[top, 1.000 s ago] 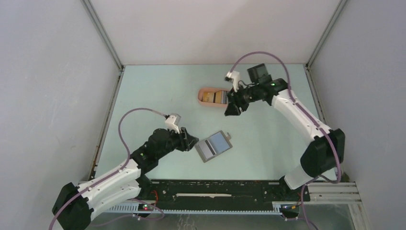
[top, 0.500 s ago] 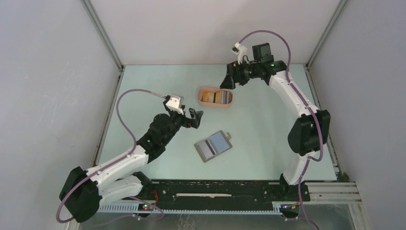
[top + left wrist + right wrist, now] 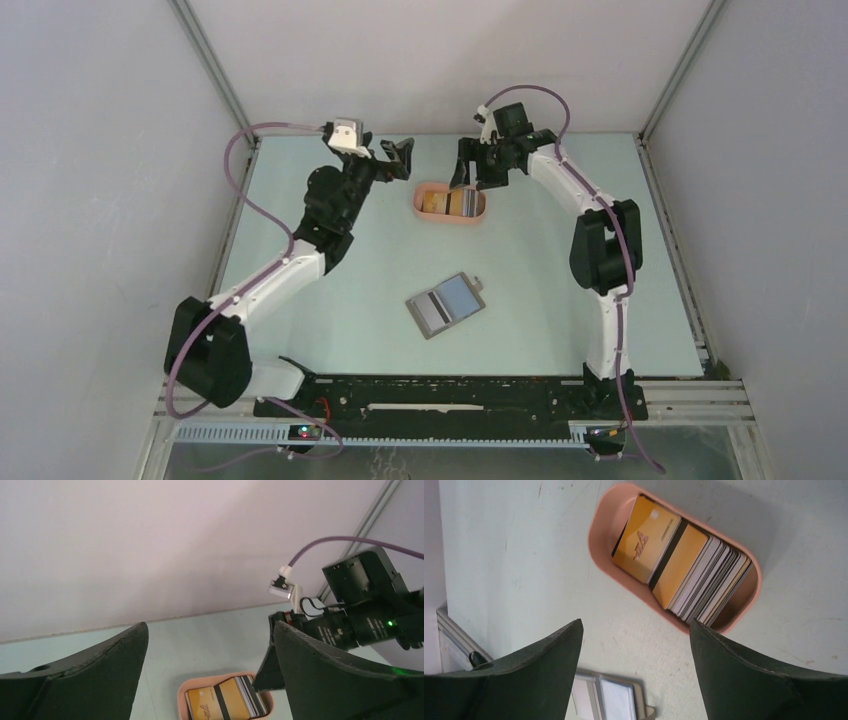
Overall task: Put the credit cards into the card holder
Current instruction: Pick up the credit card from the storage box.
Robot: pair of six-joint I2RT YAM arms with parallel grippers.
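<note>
The credit cards (image 3: 452, 203) stand as a stack in a salmon-pink oval tray (image 3: 418, 203), an orange-yellow one on top. The card holder (image 3: 446, 305) lies open and flat nearer the arms, its clear pockets up. My left gripper (image 3: 402, 158) is open and empty, raised just left of the tray. My right gripper (image 3: 466, 172) is open and empty over the tray's far edge. The left wrist view shows the cards (image 3: 225, 705) below and ahead of its gripper (image 3: 210, 625). The right wrist view looks down on the cards (image 3: 659, 550) and the card holder's edge (image 3: 606, 700) from its gripper (image 3: 636, 622).
The tray's rim shows in the left wrist view (image 3: 180, 700) and the right wrist view (image 3: 594, 545). The right arm's wrist camera (image 3: 360, 610) is close to the left gripper's right finger. White enclosure walls rise just behind both grippers.
My left arm has swung from beside the card holder up to the far side, left of the tray. My right gripper has moved back, over the tray's far edge.
</note>
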